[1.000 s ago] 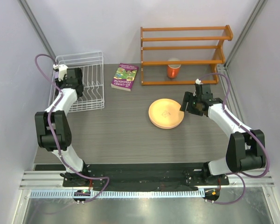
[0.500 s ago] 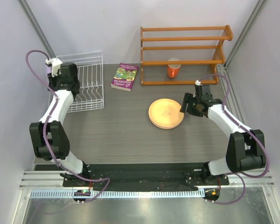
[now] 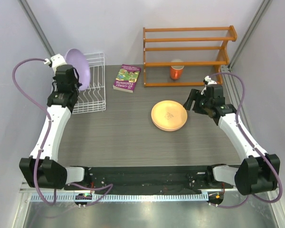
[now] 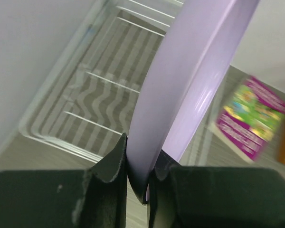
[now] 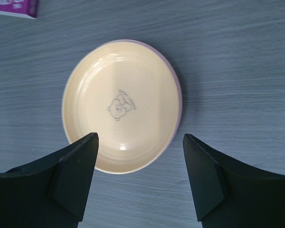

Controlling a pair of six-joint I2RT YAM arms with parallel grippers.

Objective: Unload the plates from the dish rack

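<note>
My left gripper [image 3: 71, 80] is shut on the rim of a lavender plate [image 3: 79, 67], held on edge above the white wire dish rack [image 3: 88, 92]. In the left wrist view the plate [image 4: 190, 80] rises from between my fingers [image 4: 111, 166], with the rack [image 4: 85, 95] below. A yellow-orange plate [image 3: 168, 115] lies flat mid-table on top of another plate whose lavender rim [image 5: 178, 88] shows at its right side. My right gripper [image 3: 194, 103] is open and empty, raised just right of that stack; the wrist view shows the yellow-orange plate [image 5: 121, 107] below the spread fingers.
A purple-and-green book [image 3: 127, 78] lies right of the rack. An orange wooden shelf [image 3: 187, 54] stands at the back with an orange mug [image 3: 176, 71] on its lowest level. Walls stand close on the left and right.
My left arm has lifted the lavender plate up out of the rack. My right gripper has risen.
</note>
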